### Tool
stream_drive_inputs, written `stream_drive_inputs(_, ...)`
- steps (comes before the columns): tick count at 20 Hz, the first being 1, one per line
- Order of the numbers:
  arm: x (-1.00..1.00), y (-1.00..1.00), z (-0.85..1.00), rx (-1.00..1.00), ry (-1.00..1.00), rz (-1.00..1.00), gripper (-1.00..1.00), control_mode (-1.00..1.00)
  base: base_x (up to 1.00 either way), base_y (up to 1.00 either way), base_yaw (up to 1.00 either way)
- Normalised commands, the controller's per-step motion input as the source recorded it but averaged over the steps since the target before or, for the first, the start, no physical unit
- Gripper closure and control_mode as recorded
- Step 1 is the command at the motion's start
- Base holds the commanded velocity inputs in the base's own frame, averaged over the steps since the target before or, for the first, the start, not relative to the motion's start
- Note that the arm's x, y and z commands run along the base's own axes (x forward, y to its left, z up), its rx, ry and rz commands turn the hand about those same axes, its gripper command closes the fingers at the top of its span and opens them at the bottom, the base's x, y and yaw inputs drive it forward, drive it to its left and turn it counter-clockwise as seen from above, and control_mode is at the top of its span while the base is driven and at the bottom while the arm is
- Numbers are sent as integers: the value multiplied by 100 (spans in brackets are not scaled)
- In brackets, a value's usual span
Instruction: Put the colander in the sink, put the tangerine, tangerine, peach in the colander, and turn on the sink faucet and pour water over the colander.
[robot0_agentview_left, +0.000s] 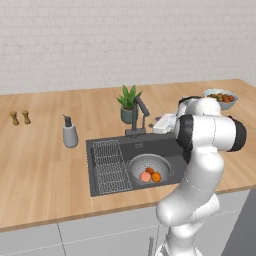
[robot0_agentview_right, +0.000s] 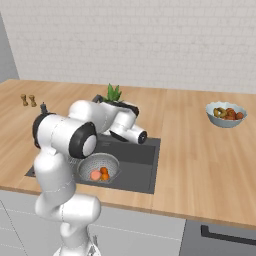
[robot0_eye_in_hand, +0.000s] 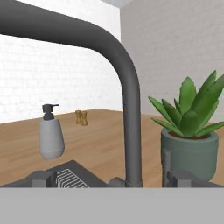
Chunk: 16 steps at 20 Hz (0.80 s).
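Fingers (robot0_eye_in_hand: 43, 177) spread wide, holding nothing; we're facing the sink faucet (robot0_eye_in_hand: 131, 131), its upright stem standing dead ahead between them, by the sink's (robot0_agentview_left: 107, 187) back edge.

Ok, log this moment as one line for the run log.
stage: at faucet | pincer: open, empty, near the sink faucet | colander: in sink | fruit: tangerines and peach in colander | water: none visible

White glossy rounded arm segments (robot0_agentview_left: 200, 165), black joint bands, small dark claw fingertips (robot0_eye_in_hand: 43, 177).
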Motion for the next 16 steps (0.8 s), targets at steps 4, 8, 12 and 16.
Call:
stream_drive_inputs(4, 33, 1, -15, 2, -2, 0, -100, -100, 0, 0, 0)
stream_drive_inputs(8, 34, 2, -26, 0, 0, 0, -100, -100, 0, 0, 0)
stream_drive_inputs(12, 41, 12, -23, 0, 0, 0, -100, -100, 0, 0, 0)
stream_drive_inputs(16, 39, 21, -10, 0, -2, 0, -100, -100, 0, 0, 0)
